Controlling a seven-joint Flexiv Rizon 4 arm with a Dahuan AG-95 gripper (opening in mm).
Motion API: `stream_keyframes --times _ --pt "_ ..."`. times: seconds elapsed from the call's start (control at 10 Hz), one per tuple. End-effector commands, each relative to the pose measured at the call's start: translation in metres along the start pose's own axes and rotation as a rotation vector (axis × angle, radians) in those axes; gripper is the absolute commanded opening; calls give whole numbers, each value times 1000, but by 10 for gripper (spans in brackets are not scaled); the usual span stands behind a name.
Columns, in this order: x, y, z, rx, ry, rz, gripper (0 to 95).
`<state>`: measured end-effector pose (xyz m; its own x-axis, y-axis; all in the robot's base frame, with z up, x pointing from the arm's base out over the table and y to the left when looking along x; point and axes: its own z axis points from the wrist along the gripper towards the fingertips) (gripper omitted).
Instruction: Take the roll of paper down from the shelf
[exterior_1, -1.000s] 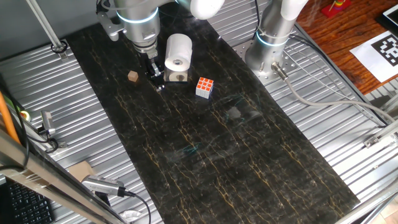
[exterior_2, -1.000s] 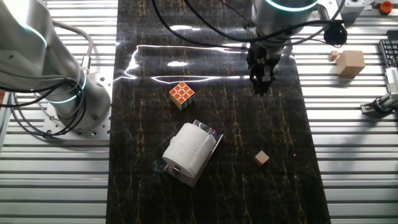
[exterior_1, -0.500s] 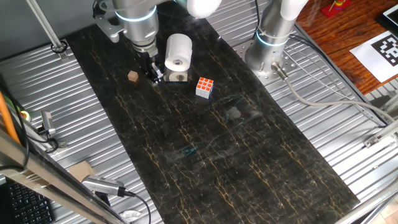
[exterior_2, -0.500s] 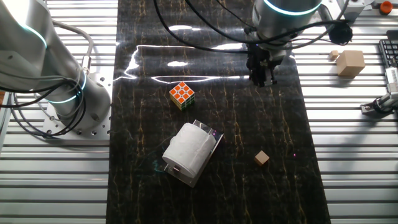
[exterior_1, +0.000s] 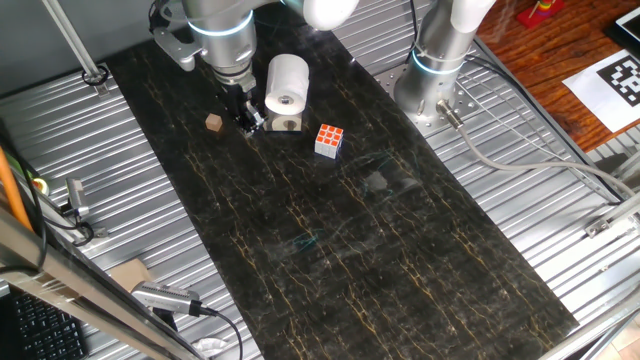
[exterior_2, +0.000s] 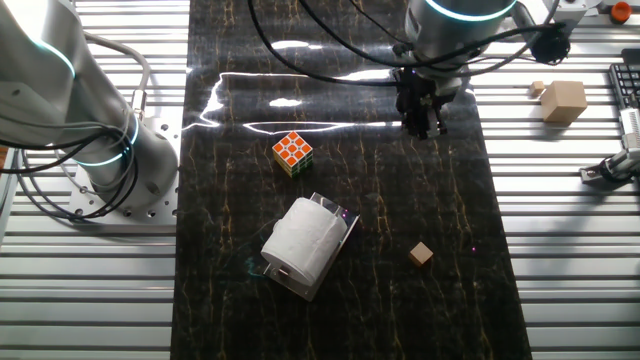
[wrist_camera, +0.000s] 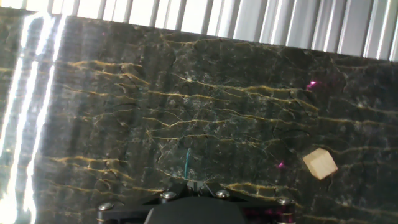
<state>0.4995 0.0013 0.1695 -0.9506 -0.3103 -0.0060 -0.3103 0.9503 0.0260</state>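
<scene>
This looks like a robot lab. A long dark mat with gold cracks (exterior_1: 340, 240) lies on a table of ridged silver metal (exterior_1: 130, 190). A second white and silver robot arm (exterior_1: 445, 40) is bolted to the table. Grey cables (exterior_1: 540, 165) run over it. A sheet with a black and white square code (exterior_1: 625, 80) lies on a reddish wooden top (exterior_1: 540, 55) beside the table.

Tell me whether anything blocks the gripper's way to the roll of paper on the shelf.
Nothing visible does. The gripper hangs apart from the roll of paper on the shelf; the puzzle cube and small wooden cube sit off to either side.
</scene>
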Motion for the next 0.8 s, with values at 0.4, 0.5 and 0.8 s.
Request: stream_keyframes --times 0.4,0.5,0.8 --pt "-1 0 0 11 -2 -188 0" --pt "-1 0 0 32 12 -235 0" --pt "-1 0 0 57 13 -306 0"
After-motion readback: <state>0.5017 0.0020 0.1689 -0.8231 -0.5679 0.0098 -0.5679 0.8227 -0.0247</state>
